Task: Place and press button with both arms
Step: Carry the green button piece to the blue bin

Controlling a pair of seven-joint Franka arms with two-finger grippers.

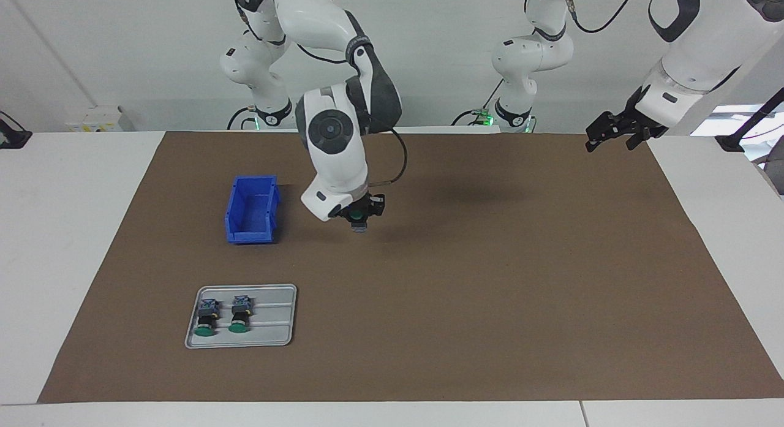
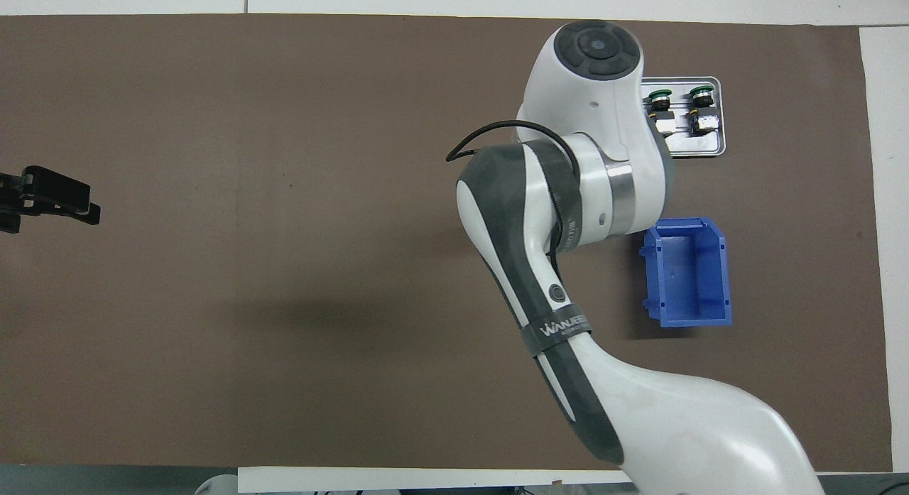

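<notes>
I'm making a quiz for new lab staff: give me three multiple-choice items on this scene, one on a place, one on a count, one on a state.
1. Where is the right gripper?
A. over the brown mat beside the blue bin
B. inside the bin
C. on the tray

2. How many buttons lie on the tray?
A. none
B. two
C. four

3. What is the state of the left gripper?
A. shut on a bin
B. open, holding nothing
C. pressing a button

Key: 1 A, it hangs over bare mat holding the button; 2 B, two green caps show; 3 B, it waits at the mat's edge.

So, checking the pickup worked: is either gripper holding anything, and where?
The right gripper grips a button around its body; the left gripper holds nothing.
</notes>
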